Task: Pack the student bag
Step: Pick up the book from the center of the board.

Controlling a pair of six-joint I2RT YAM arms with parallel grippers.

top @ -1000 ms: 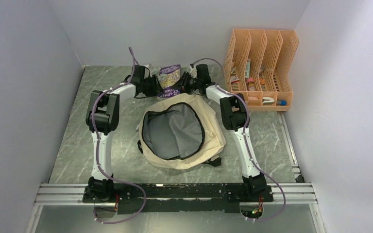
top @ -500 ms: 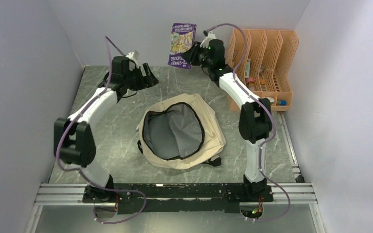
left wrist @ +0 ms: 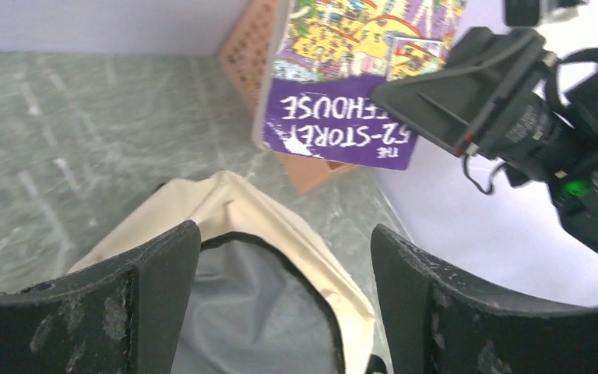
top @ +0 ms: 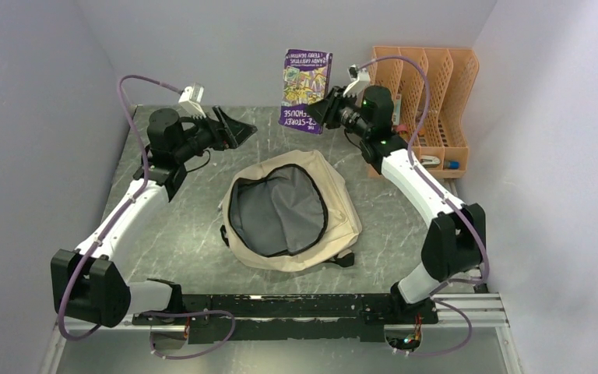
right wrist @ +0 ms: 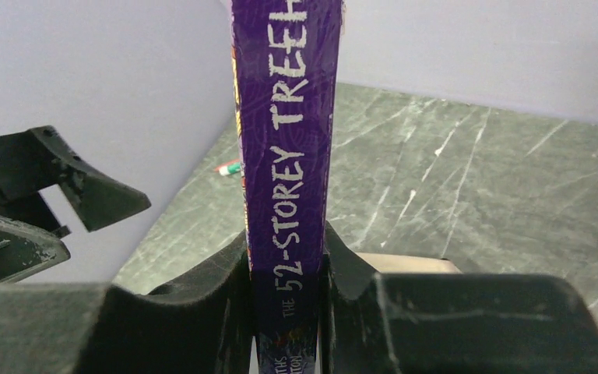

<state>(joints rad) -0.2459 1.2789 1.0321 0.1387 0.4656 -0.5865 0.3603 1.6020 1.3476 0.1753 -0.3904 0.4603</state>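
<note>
Right hand [top: 325,114] clamped on book [top: 306,78], pinching it across thickness at spine edge, low corner. Book upright in air over back of desk [top: 179,234], just behind bag [top: 339,214]. Left hand [top: 232,129] empty, jaws wide, hovering left of book, apart from it. Bag flat at desk centre, mouth unzipped, grey lining up.

Step as we judge it: bring book fwd over mouth, tilt it flatter, lower inside black zip [top: 325,209] w/ corners clear.

Room: open desk left & front. Orange file rack [top: 424,78] just right of right hand, back wall [top: 226,47] close behind book, so we'd swing fwd, not back.
</note>
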